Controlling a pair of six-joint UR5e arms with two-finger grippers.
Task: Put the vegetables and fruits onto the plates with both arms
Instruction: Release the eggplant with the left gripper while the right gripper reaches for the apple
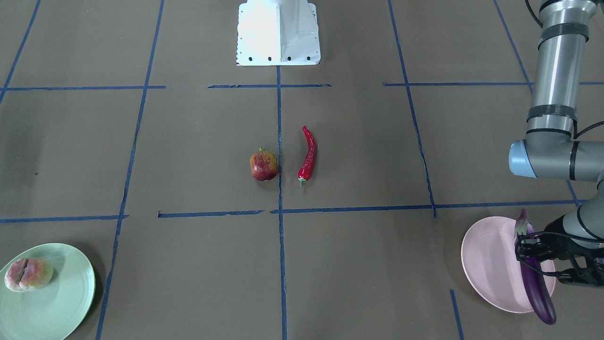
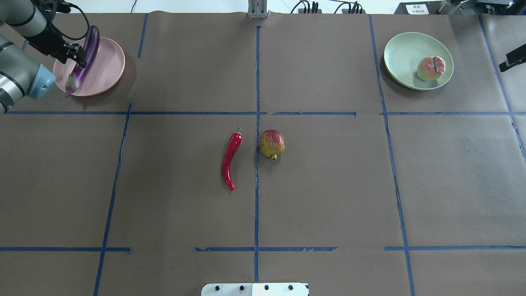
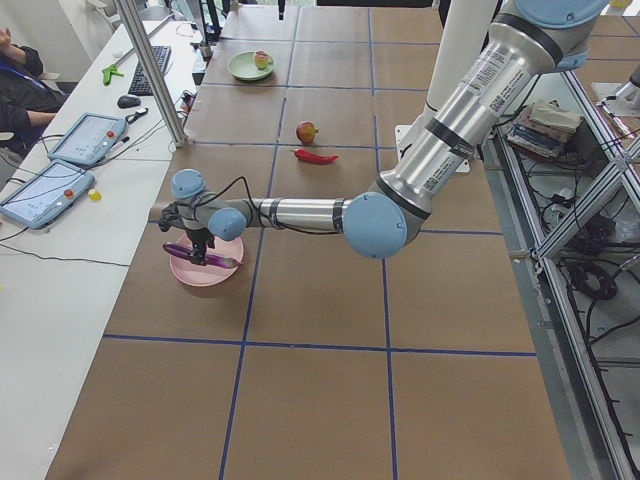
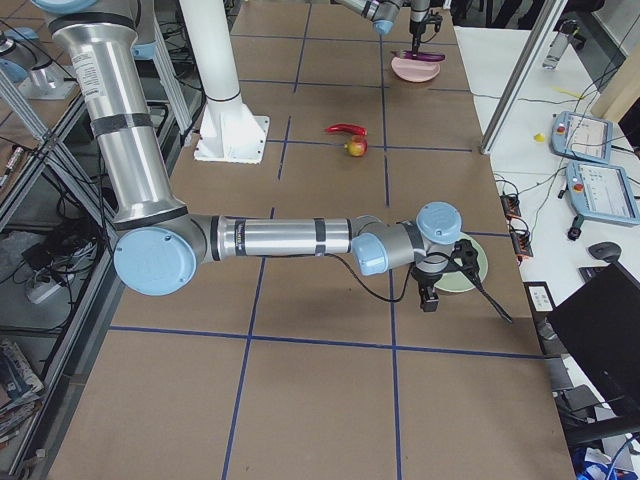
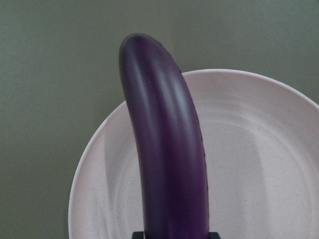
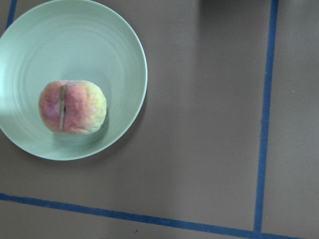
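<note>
My left gripper (image 1: 531,252) is opening to release the purple eggplant (image 1: 538,288) low over the pink plate (image 1: 486,259). The left wrist view shows the eggplant (image 5: 164,149) across the plate (image 5: 259,164), its tip past the rim. The peach (image 2: 430,68) lies on the mint green plate (image 2: 404,53), also in the right wrist view (image 6: 72,107). The red chili (image 2: 230,160) and the pomegranate (image 2: 271,144) lie side by side at the table's middle. My right gripper (image 4: 430,298) hangs beside the green plate (image 4: 465,278); it is open.
The white base block (image 1: 278,33) stands at the robot's edge of the table. Blue tape lines cross the brown table. A side desk with tablets (image 3: 70,150) runs along the far edge.
</note>
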